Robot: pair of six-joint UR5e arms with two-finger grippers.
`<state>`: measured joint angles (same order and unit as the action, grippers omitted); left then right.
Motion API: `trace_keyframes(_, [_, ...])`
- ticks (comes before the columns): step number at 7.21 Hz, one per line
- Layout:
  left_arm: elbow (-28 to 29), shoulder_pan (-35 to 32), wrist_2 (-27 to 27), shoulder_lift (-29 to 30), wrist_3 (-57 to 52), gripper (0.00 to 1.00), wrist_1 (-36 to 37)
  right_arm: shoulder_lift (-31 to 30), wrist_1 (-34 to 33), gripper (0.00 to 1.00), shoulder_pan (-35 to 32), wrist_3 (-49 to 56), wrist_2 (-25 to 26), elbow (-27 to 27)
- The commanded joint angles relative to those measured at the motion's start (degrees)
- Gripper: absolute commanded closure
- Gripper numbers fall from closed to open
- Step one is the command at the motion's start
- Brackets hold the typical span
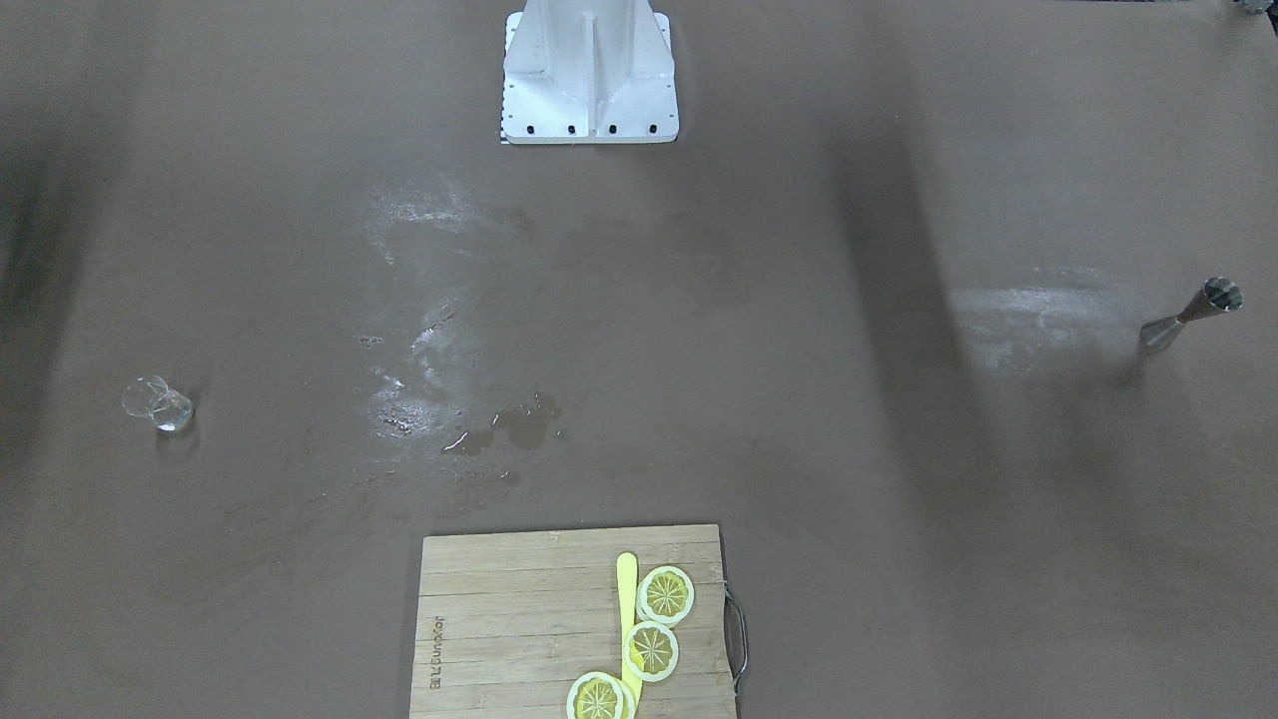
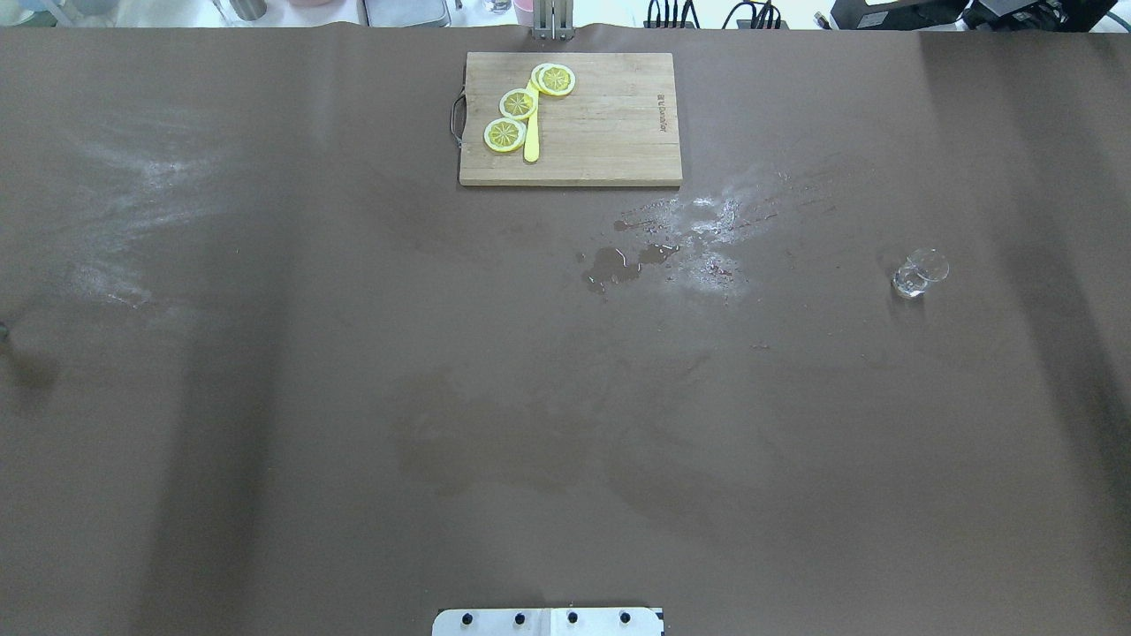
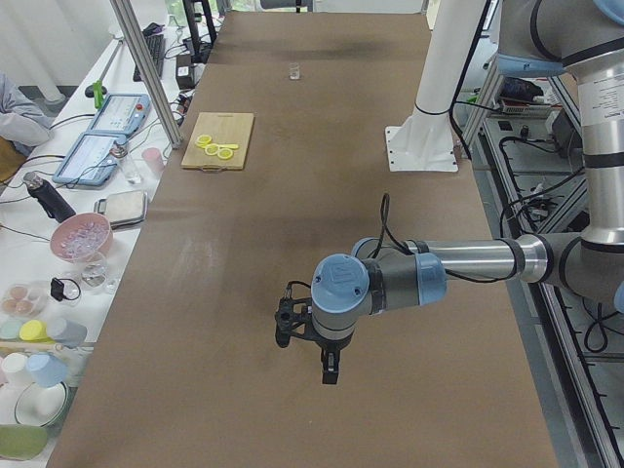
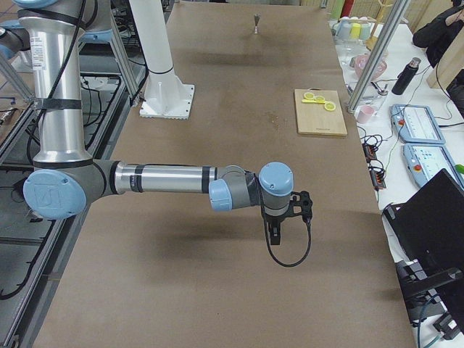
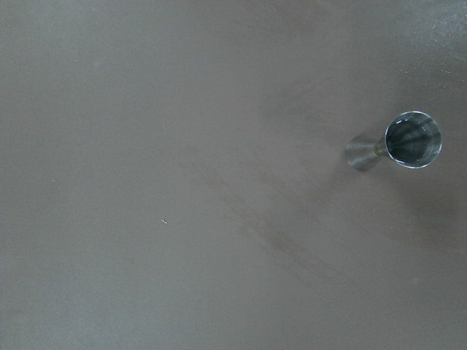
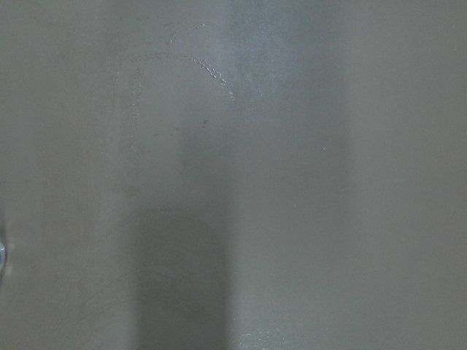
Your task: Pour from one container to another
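The clear glass cup (image 1: 158, 403) stands upright on the brown table on my right side, also seen as the cup (image 2: 919, 273) and far off as the cup (image 3: 293, 70). The steel jigger (image 1: 1193, 314) stands upright at the table's left end, and it appears open-mouthed from above as the jigger (image 5: 398, 142) and small and distant as the jigger (image 4: 256, 24). My left gripper (image 3: 327, 367) hangs above the table at that left end. My right gripper (image 4: 274, 233) hangs over the right end. Both are open. Nothing is seen in either.
A wooden cutting board (image 2: 610, 132) with lemon slices (image 2: 518, 104) and a yellow knife lies at the far middle edge. A wet patch (image 2: 618, 263) and white smears mark the cloth before it. The white robot pedestal (image 1: 589, 75) stands at the near edge.
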<state>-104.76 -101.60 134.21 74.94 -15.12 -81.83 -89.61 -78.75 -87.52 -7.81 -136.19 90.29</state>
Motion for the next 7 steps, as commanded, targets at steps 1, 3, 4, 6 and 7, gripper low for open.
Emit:
trace_keyframes(1, [0.0, 0.0, 0.1, -0.1, 0.1, 0.01, 0.0, 0.0, -0.1, 0.00, 0.0, 0.2, -0.2, -0.1])
trace_keyframes(3, [-0.1, 0.1, 0.2, -0.1, 0.0, 0.01, 0.0, -0.1, 0.0, 0.00, 0.1, 0.2, -0.2, 0.0])
trace_keyframes(4, [-0.1, 0.0, 0.2, -0.1, 0.0, 0.01, 0.0, -0.1, 0.0, 0.00, 0.0, 0.2, -0.3, 0.0])
trace_keyframes(6, [-0.1, 0.1, 0.2, -0.1, 0.0, 0.01, 0.0, -0.1, 0.0, 0.00, 0.1, -0.2, -0.2, 0.0])
trace_keyframes(7, [-0.1, 0.1, 0.2, -0.1, 0.0, 0.01, 0.0, -0.1, 0.0, 0.00, 0.1, -0.4, -0.1, 0.0])
